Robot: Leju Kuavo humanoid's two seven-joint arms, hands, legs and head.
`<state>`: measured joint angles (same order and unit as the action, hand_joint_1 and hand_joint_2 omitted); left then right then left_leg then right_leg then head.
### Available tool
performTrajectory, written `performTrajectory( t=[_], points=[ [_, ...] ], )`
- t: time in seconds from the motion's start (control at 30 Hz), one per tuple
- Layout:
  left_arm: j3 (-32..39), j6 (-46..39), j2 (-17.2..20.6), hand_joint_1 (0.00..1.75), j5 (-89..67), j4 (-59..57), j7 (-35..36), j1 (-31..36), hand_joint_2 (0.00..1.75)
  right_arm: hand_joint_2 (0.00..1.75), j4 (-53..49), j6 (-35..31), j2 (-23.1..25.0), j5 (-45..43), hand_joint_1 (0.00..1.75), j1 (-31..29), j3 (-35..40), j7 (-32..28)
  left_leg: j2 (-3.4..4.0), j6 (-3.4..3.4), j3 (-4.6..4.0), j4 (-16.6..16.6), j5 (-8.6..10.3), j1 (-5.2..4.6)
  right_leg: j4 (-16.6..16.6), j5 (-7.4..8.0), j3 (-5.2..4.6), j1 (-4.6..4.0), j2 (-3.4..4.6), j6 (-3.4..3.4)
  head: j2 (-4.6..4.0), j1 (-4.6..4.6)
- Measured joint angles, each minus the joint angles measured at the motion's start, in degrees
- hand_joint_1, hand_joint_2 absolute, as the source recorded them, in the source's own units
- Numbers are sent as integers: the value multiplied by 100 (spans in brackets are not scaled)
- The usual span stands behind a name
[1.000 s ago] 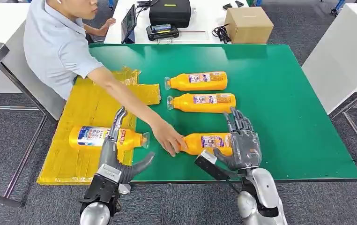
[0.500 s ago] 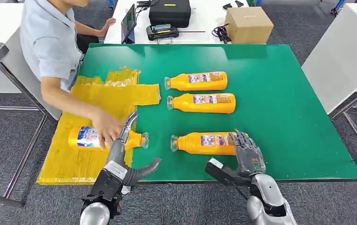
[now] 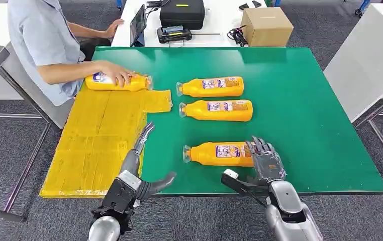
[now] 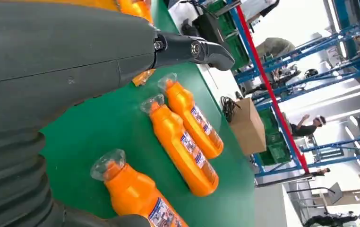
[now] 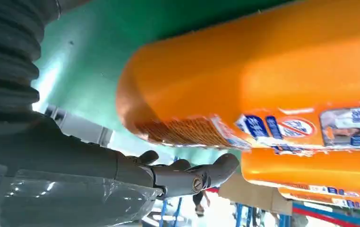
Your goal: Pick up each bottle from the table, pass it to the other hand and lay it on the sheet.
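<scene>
Bottle [image 3: 219,153] lies crosswise, cap toward left hand [image 3: 138,173]; right hand [image 3: 264,159] at base, both spread, unladen.

Floor: grey carpet [image 3: 8,145]. Green table [image 3: 305,100], metal legs. White desk [image 3: 219,20] behind it, bearing black case [image 3: 182,12], tablet [image 3: 138,24], cardboard box [image 3: 267,26], cables [image 3: 237,35]. White tables at both sides. Blue shelving racks [image 4: 305,85] in bright light, distant

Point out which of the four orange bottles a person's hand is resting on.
The orange plastic bottle at the yellow sheet's far end, under the person's hand; the other three lie untouched on green.
</scene>
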<state>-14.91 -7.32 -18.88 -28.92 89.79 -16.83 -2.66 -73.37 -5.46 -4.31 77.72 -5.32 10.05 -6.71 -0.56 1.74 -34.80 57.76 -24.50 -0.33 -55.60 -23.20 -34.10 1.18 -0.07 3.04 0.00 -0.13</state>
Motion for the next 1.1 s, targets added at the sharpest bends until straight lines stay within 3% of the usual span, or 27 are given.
performTrajectory(
  t=[0.9, 1.1],
  points=[
    [-85, -105, 2, 0, -212, -26, -61, 27, 175, 175, 284, -160, 131, 243, 0, -212, 451, -66, 0, 0, 0, 0, 0, 0, 0, 0, 0, 0, 0, 0, 0, 0],
    [-87, -105, 2, 0, -230, -39, -77, 34, 175, 175, 332, -92, 131, -97, 0, -239, 461, -116, 0, 0, 0, 0, 0, 0, 0, 0, -1, 0, 0, 0, 0, 0]
  ],
)
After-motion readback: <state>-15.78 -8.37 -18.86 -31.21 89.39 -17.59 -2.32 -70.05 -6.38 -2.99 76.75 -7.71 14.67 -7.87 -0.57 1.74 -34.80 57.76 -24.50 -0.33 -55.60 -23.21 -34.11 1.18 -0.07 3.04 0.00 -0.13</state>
